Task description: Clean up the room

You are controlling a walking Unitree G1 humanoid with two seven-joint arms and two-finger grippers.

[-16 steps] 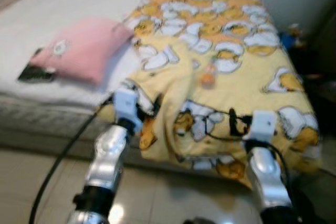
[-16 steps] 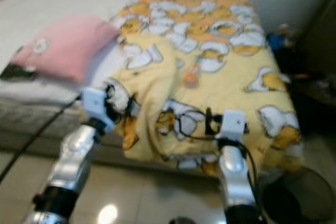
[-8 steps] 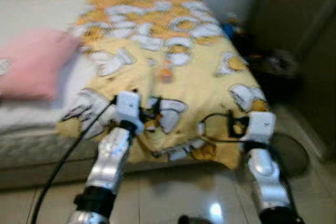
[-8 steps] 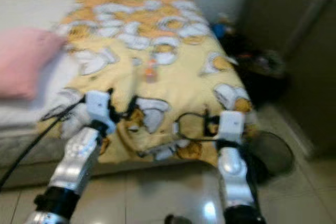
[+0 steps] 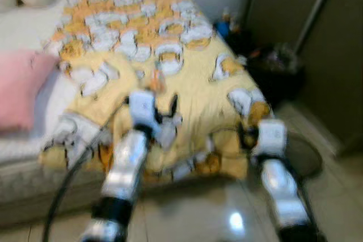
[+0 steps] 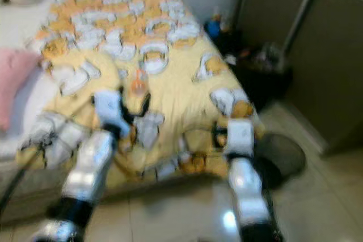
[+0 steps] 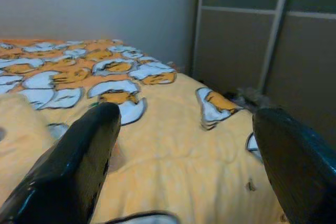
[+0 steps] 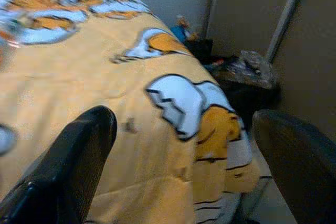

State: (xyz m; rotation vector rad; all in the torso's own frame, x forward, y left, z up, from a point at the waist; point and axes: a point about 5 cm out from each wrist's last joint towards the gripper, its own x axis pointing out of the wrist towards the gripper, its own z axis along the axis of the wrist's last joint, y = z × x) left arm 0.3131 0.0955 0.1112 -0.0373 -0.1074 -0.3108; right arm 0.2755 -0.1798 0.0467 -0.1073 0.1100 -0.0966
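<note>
At the left edge of the frame I see a pink pillow [image 5: 17, 86] on the bed [image 5: 22, 26]; the yellow blanket [image 5: 187, 77] fills the centre, under my left gripper [image 7: 184, 145] and right gripper [image 8: 184, 145], both spread wide and empty.

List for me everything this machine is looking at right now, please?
Yellow blanket with white and orange cartoon print: one, spread over the bed.
Pink pillow: one, on the white sheet at the bed's left side.
Small orange object: one, lying on the blanket; too blurred to identify.
Dark wardrobe with a pale upright bar: one, right of the bed.
Dark clutter: a pile on the floor between bed and wardrobe.
Left gripper: black fingers open, above the blanket.
Right gripper: black fingers open, near the bed's foot corner.
</note>
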